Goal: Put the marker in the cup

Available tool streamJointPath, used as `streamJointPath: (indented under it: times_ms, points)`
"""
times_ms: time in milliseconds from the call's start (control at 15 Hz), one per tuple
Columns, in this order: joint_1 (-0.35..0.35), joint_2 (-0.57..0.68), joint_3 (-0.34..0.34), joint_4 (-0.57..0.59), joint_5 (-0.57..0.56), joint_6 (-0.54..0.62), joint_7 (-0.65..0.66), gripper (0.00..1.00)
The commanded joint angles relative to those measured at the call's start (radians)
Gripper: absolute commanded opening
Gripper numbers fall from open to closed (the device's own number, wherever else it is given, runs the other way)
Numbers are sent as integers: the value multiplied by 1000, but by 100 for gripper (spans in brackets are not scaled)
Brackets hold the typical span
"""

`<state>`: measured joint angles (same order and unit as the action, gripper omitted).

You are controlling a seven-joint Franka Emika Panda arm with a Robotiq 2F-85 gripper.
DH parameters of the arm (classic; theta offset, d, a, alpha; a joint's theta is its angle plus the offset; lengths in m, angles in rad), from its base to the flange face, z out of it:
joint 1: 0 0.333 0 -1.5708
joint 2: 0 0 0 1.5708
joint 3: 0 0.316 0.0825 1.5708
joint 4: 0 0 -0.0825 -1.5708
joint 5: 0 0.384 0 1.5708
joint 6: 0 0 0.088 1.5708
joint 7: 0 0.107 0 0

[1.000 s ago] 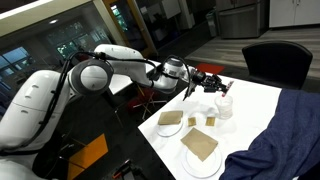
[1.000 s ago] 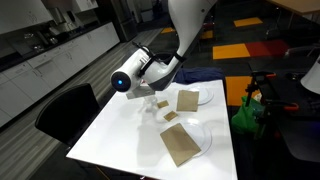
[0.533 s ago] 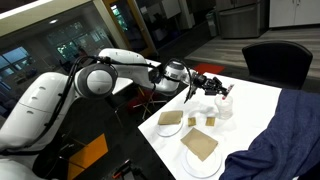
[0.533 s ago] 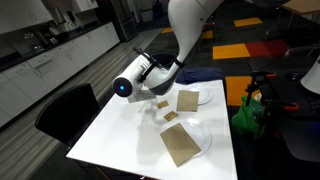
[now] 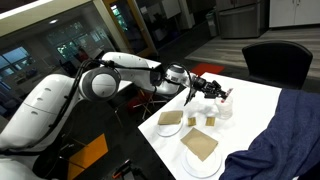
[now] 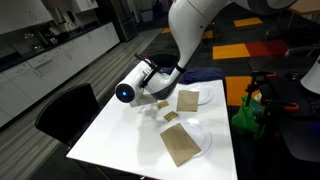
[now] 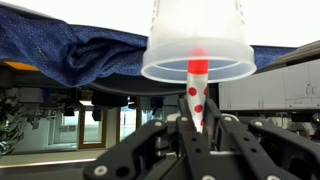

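Observation:
My gripper [image 7: 197, 125] is shut on the marker [image 7: 196, 95], a thin stick with red dots and a red tip. The wrist view stands upside down. In it the clear cup [image 7: 195, 40] fills the top, and the marker's red tip is inside its mouth. In an exterior view the gripper [image 5: 213, 89] hangs tilted right over the cup [image 5: 224, 108] near the far edge of the white table [image 5: 255, 105]. In another exterior view the arm [image 6: 150, 78] hides the gripper and most of the cup.
White plates with tan flat pieces [image 5: 200, 147] [image 5: 170, 122] lie in front of the cup; they also show in an exterior view [image 6: 182, 145]. A blue cloth [image 5: 285, 135] covers the table's side. A black chair [image 5: 275, 58] stands behind the table.
The gripper with the marker has moved a little down and towards the cup. Plates and cup have not moved.

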<state>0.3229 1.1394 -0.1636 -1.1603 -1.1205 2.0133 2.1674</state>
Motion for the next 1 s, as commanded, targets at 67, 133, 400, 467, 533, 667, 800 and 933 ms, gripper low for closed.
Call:
streamJointPath:
  times_ms: [67, 133, 400, 467, 533, 667, 800, 933]
  points:
    - [-7, 31, 15, 48, 1, -40, -10, 53]
    - [-8, 33, 16, 49, 3, -41, -11, 59]
    - [-7, 40, 15, 59, 5, -43, -10, 90]
    - [-7, 42, 15, 61, 5, -44, -10, 96]
    - [-6, 43, 14, 62, 4, -45, -8, 100]
    - [-4, 40, 13, 57, 2, -43, -3, 100]
    - [0, 29, 12, 47, -1, -41, 6, 100]
    - [7, 8, 9, 30, -5, -43, 23, 100]
